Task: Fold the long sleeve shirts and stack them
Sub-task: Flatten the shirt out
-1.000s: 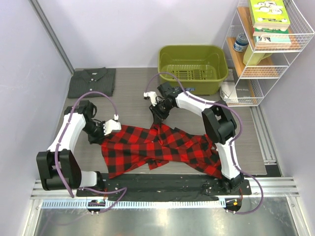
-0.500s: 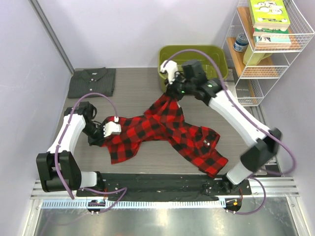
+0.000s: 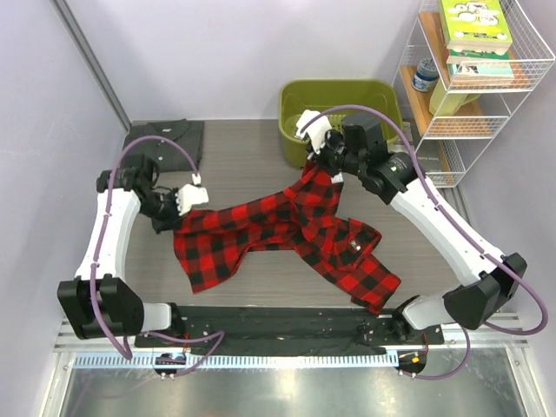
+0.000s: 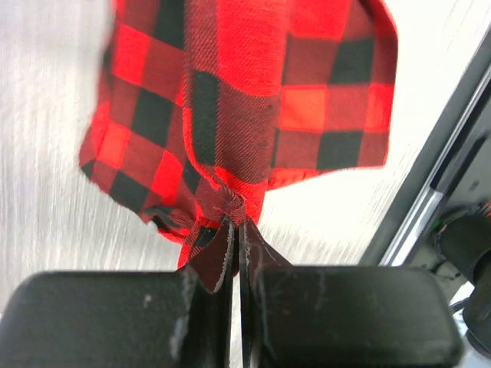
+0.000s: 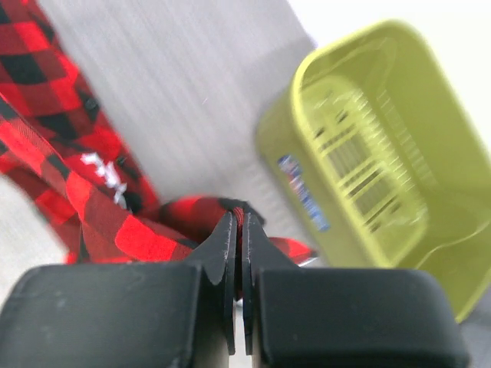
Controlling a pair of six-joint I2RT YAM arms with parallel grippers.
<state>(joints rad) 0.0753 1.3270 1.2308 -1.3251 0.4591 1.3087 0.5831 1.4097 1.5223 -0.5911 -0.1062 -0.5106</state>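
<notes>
The plaid shirt point(image 3: 287, 228) is not folded yet. It hangs stretched as a crumpled band between the two arms over the middle of the table point(image 3: 234, 165). One loose end trails down onto the surface towards the near right. The top view shows no flat panel or squared edge anywhere on it, so I judge its folding has not properly started.

The grey shirt point(image 3: 161, 144) looks finished. It lies as a neat rectangle in the far left corner, collar and button row facing up, well apart from the plaid one. That makes roughly half the job done (one garment of two), and the stacking has not begun.

The left gripper point(image 4: 234, 230) has its fingers pressed together on a bunched corner of plaid cloth at the left end of the band. The right gripper point(image 5: 238, 222) is likewise clamped on a thin fold of the same fabric, held up just beside the green basin point(image 3: 339, 84).

What seems left is to spread the plaid shirt flat, bring in its sleeves, fold the body, and set the bundle on the grey one. The wire rack point(image 3: 521, 78) at the far right plays no part.
</notes>
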